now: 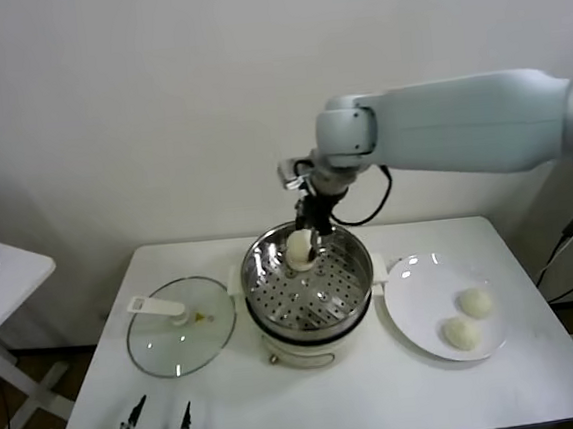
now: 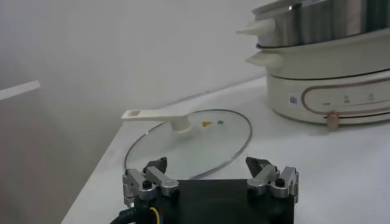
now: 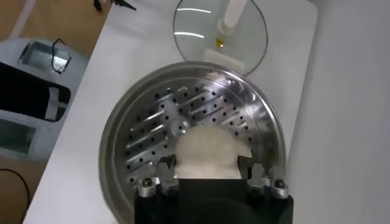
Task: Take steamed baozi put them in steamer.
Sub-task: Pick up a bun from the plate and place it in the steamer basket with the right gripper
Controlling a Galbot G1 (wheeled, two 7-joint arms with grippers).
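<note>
One bun (image 1: 298,249) is pinched in the right gripper (image 1: 307,241), hanging directly over the steamer's (image 1: 357,279) far rim area; two buns (image 1: 468,317) wait on the plate (image 1: 415,304). The left gripper (image 1: 157,427) idles, fingers spread, by the table's near edge.

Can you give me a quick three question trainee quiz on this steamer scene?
1. True or false: the right gripper holds a baozi over the steamer.
2. How many baozi lie on the plate? A one, B two, C three.
3. Fill in: the glass lid lies on the steamer's ____ side, near the open left gripper.

Key: 1 true; 2 B; 3 left.
</note>
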